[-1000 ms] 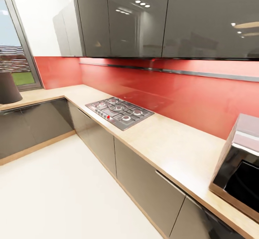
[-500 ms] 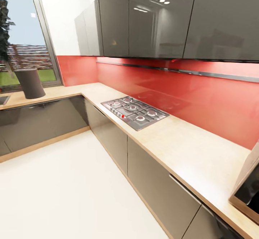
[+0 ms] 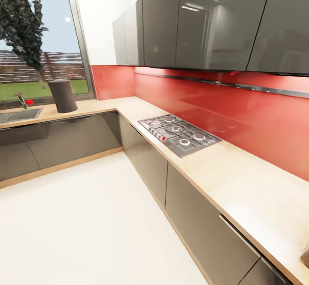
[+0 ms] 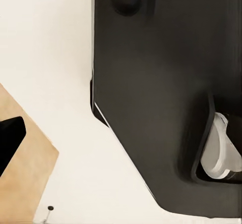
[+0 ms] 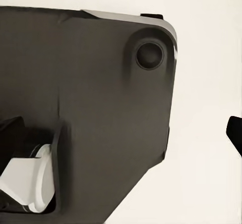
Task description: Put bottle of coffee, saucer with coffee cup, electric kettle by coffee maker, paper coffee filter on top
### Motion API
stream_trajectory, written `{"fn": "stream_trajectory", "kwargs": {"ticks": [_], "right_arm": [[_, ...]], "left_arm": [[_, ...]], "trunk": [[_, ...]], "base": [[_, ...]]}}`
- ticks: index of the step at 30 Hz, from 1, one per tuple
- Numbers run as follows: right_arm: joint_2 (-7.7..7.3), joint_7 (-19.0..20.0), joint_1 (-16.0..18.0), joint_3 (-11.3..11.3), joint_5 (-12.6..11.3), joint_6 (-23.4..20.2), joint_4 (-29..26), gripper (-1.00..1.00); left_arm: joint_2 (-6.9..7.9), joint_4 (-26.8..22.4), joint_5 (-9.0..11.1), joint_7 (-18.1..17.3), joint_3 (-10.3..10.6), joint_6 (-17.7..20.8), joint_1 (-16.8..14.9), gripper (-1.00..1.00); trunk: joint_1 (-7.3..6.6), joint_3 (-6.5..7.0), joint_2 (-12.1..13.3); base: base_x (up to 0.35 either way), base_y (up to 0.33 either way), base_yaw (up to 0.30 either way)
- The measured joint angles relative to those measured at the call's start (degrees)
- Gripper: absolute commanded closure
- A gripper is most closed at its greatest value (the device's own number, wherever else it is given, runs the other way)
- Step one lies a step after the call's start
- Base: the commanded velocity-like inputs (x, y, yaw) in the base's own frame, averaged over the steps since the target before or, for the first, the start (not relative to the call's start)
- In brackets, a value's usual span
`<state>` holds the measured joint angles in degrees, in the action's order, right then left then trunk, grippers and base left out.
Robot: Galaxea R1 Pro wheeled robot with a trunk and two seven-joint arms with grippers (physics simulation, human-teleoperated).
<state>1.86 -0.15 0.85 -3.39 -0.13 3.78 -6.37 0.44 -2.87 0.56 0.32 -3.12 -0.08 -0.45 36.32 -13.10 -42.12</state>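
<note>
The kitchen countertop [image 3: 240, 178] runs in an L from the window corner along the red wall, over glossy grey cabinets. A tall dark grey curved shell [image 3: 63, 95] stands on it by the window; it looks like the coffee maker seen from behind, though I cannot be sure. The bottle of coffee, saucer, coffee cup, kettle and filter are out of view. In the left wrist view my left gripper [image 4: 121, 128] hangs over my dark base and the white floor, one dark fingertip [image 4: 10, 135] at the picture's edge. My right gripper [image 5: 121, 128] hangs likewise, fingertip [image 5: 235, 131] at the edge. Both stand wide apart and hold nothing.
A steel gas hob [image 3: 184, 134] is set into the countertop's long run. A sink [image 3: 17, 114] with a red-knobbed tap [image 3: 23, 101] sits under the window. Grey wall cabinets [image 3: 201, 23] hang above. White floor [image 3: 86, 216] spreads in front of the cabinets.
The head camera has swung left: the hob and corner slid right in the picture, the black microwave left at the right edge, and the sink and tap came into view.
</note>
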Motion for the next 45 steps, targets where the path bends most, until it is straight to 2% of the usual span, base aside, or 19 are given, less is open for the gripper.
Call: {"fn": "stream_trajectory", "kwargs": {"ticks": [8,45], "right_arm": [[-0.17,-0.01,0.0,0.02,-0.03,0.0,0.0,-1.0],[-0.17,-0.05,-0.01,0.02,-0.03,0.0,0.0,-1.0]], "left_arm": [[0.04,-1.12,0.83,0.0,0.04,0.07,-0.36,-1.0],[0.01,-1.88,0.89,0.0,0.05,0.0,-0.38,-1.0]], "trunk": [[-1.76,1.05,3.21],[-9.9,6.09,18.09]], "base": [[0.0,0.0,0.265],[0.0,0.0,0.267]]}}
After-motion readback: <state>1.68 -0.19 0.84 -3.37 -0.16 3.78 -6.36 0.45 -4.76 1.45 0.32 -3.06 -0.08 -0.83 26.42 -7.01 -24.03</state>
